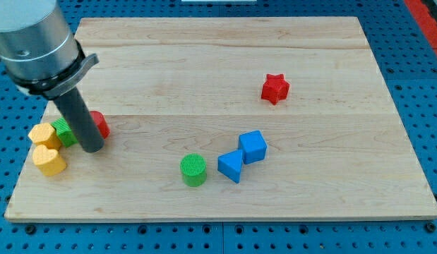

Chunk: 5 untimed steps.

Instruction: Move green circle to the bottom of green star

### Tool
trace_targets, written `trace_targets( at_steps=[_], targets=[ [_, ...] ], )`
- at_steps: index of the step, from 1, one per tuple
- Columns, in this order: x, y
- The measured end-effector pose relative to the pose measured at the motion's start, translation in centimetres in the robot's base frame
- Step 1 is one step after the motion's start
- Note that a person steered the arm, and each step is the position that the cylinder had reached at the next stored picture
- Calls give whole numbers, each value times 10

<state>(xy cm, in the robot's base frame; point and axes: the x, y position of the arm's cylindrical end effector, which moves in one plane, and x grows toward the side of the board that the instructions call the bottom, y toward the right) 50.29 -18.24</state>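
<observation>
Camera view: my tip (pixel 93 149) stood at the board's left, among a cluster of blocks.

The arm carried no claw, only the rod. The tip sat just beside the partly hidden green star (pixel 63 132) and a red block (pixel 99 124), shape unclear. The yellow hexagon (pixel 44 135) and yellow heart (pixel 49 161) lay left. The green circle (pixel 193 169) rested well apart, near the blue triangle (pixel 230 166) and blue cube (pixel 252 147); the red star (pixel 274 88) sat upper right on the wooden board (pixel 225 42).

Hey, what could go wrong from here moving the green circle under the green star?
My tip sits among the cluster at the view's left, against the green star and a red block; leaving may knock the star. The green circle lies at the lower middle, near the blue triangle. The yellow blocks crowd the spot below the star.
</observation>
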Motion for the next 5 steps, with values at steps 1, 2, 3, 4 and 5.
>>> trace_targets(
  at_steps=[1, 2, 3, 4, 5],
  targets=[
    [0, 35],
    [-39, 50],
    [-57, 29],
    [-43, 21],
    [-53, 49]
  ],
)
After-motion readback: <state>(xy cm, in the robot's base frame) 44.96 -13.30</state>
